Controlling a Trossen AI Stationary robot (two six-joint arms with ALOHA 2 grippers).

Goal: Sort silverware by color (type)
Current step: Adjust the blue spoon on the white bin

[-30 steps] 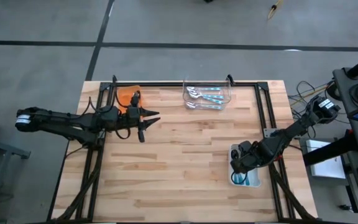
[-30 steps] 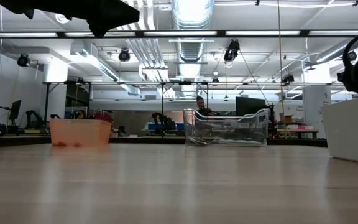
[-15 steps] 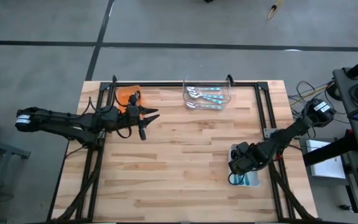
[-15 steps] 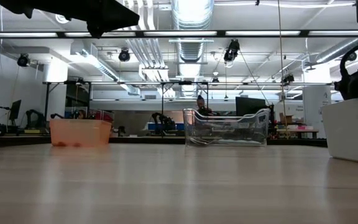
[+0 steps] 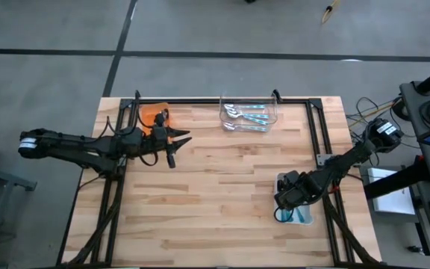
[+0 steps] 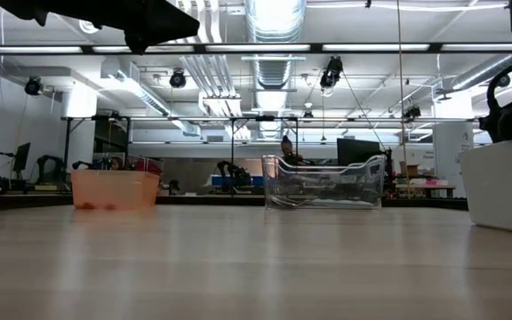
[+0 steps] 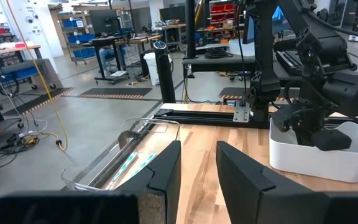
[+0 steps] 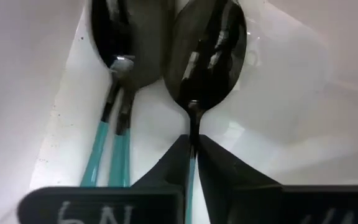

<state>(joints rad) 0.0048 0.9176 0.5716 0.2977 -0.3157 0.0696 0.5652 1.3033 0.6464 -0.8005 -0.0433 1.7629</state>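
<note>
My right gripper (image 8: 192, 155) is down in the white tray (image 5: 284, 181), lower right of the high view, clenched on a teal-handled spoon (image 8: 207, 56) beside two others. My left gripper (image 5: 178, 140) hovers at centre left, fingers slightly parted and holding nothing.

A: What is hidden in the white tray (image 5: 283, 181)?

B: From above, its contents are largely covered by the right gripper (image 5: 284, 211). In the right wrist view the teal-handled spoons (image 8: 207, 53) are cut off at the frame's edge.

A: And the clear tray (image 5: 249, 113)?

B: Its spoons are plain to see from above. Whatever lies in the orange tray (image 6: 115, 189) cannot be made out.
</note>
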